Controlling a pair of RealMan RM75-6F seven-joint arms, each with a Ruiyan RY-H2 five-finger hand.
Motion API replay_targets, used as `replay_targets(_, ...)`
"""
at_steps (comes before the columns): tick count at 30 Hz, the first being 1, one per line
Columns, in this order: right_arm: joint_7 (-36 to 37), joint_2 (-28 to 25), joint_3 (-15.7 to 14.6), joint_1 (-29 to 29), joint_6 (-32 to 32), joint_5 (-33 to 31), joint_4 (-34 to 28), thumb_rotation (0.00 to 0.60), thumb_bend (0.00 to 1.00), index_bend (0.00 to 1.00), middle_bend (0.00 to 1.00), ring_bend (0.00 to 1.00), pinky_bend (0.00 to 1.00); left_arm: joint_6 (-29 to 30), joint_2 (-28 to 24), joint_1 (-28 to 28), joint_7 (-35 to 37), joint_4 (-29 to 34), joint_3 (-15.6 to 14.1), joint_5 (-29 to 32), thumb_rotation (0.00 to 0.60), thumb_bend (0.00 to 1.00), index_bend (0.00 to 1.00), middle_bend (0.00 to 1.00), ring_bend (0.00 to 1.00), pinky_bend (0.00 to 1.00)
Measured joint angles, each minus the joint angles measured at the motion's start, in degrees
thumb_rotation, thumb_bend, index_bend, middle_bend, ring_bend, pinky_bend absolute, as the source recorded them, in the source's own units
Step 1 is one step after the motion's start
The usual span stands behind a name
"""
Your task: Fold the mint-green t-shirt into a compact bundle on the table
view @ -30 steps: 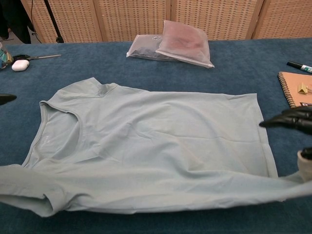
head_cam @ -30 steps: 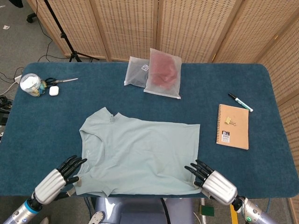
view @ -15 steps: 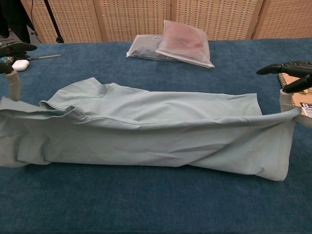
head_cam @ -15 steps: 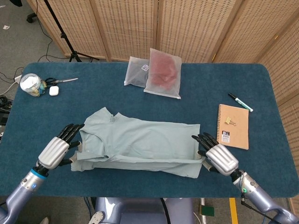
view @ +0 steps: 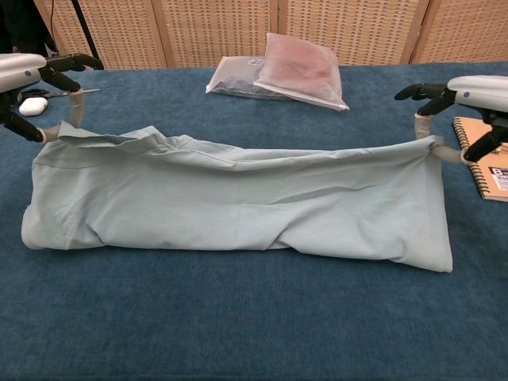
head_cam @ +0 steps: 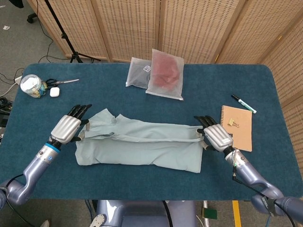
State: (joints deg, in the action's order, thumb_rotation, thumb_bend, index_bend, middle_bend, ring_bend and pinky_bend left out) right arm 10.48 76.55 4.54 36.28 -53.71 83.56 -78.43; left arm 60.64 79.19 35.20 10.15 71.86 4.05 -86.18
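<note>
Two layers now: your mint-green t-shirt (head_cam: 139, 146) lies folded lengthwise into a long band across the middle of the blue table (head_cam: 142, 101), collar end toward your left, hem end toward your right. Your left hand (head_cam: 68, 127) pinches the upper edge at the collar end, the cloth caught between the thumb and the bent index finger while the other fingers (head_cam: 79, 110) stretch out side by side. Your right hand (head_cam: 215, 135) pinches the upper edge at the hem corner the same way, the rest of its fingers extended. In the chest view both held corners ride a little above the cloth, with the top edge strung between them.

Just beside your right hand lies a brown spiral notebook (head_cam: 236, 128) with a binder clip (head_cam: 232, 123) on its cover, and a marker pen (head_cam: 243, 103) sits beyond it. Toward the far edge, two frosted bags lean on each other, one holding something pink (head_cam: 164, 74), one something dark (head_cam: 137, 72). At the far left corner you have a glass jar (head_cam: 31, 85), scissors (head_cam: 64, 82) and a small white case (head_cam: 54, 92).
</note>
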Motion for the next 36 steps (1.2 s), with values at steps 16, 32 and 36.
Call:
replay_targets(16,-2.4,8.4,3.9,5.0,8.0,-8.2,10.9,0.600,0.85,0.65,0.05,0.00,0.00,-7.0,5.3,5.0,-6.9,-5.9,3.6,6.5,0.600,0.63,0.75,0.00,0.00,0.00)
replay_targets(32,-4.8,11.9,5.0,6.3,12.7,-13.7,17.4,0.600,0.82,0.39,0.01,0.00,0.00,-9.7,6.9,6.3,-9.3,-7.6,5.0,10.7,0.600,0.67,0.76,0.00,0.00,0.00)
replay_targets(36,-6.0,11.5,4.3,6.5,14.9,-14.3,17.3,0.600,0.29,0.00,0.00,0.00,0.00,-9.5,7.2,6.4,-9.1,-7.9,5.0,10.7,0.600,0.67,0.76,0.00,0.00,0.00)
